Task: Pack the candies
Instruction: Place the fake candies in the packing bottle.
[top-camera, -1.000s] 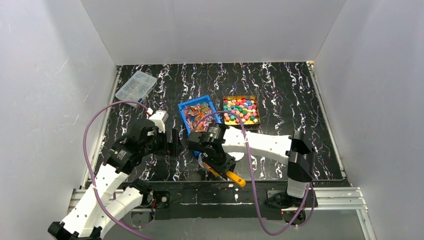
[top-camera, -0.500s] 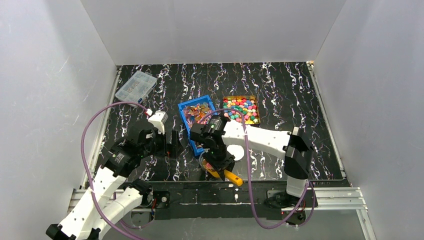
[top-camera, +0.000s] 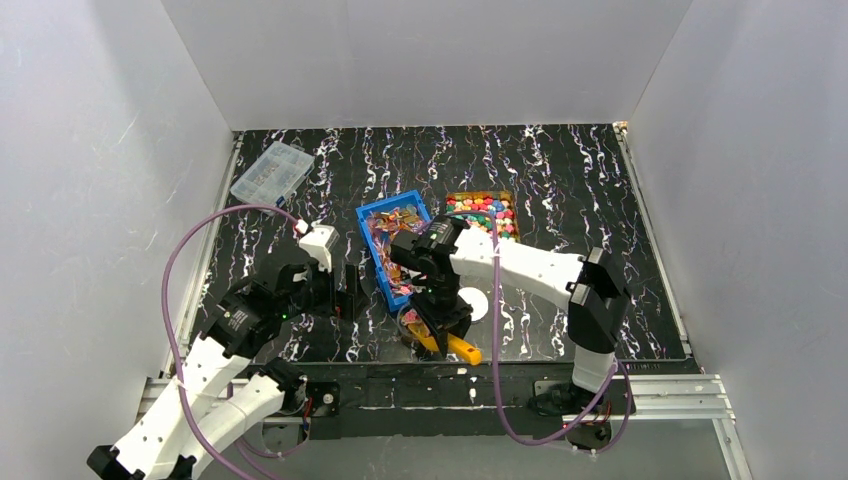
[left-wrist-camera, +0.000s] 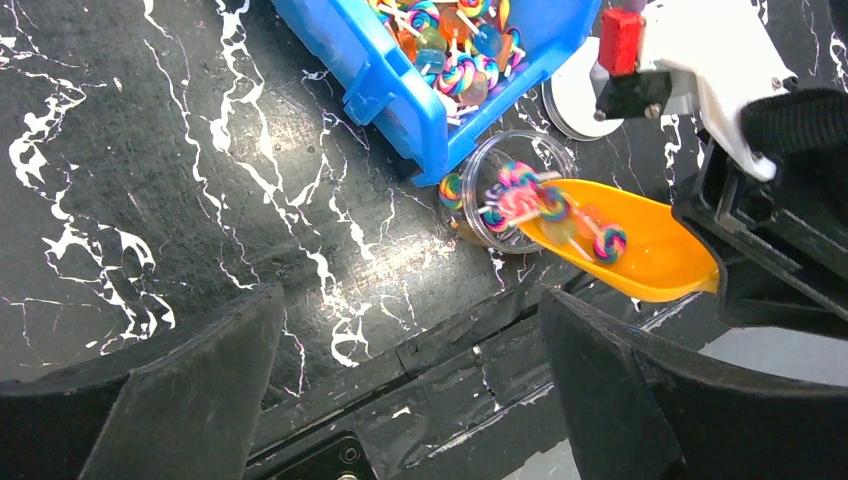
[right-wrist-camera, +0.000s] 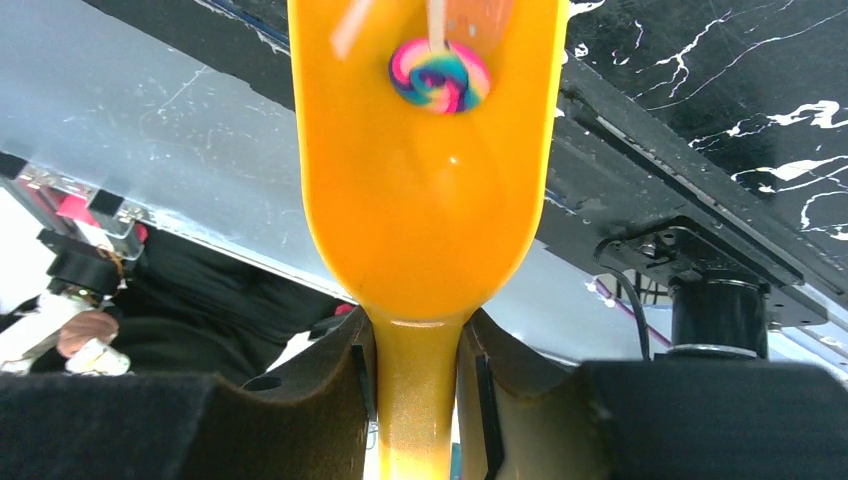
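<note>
Rainbow-swirl lollipops (left-wrist-camera: 520, 200) are cradled in an orange scoop (left-wrist-camera: 650, 262), sticks pointed lengthwise toward a clear jar (left-wrist-camera: 478, 160). The scoop's handle is clamped by the right gripper (right-wrist-camera: 415, 400); the left gripper (left-wrist-camera: 405, 380) is spread wide.

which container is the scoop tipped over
The clear round jar beside the blue bin; the orange scoop has its tip over the jar's mouth.

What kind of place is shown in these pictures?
Probably a robot test cell in a laboratory. Plain white walls enclose a black marbled table, a left arm and a right arm stand on a metal frame at its near edge, and a blue bin of candies is set out.
</note>
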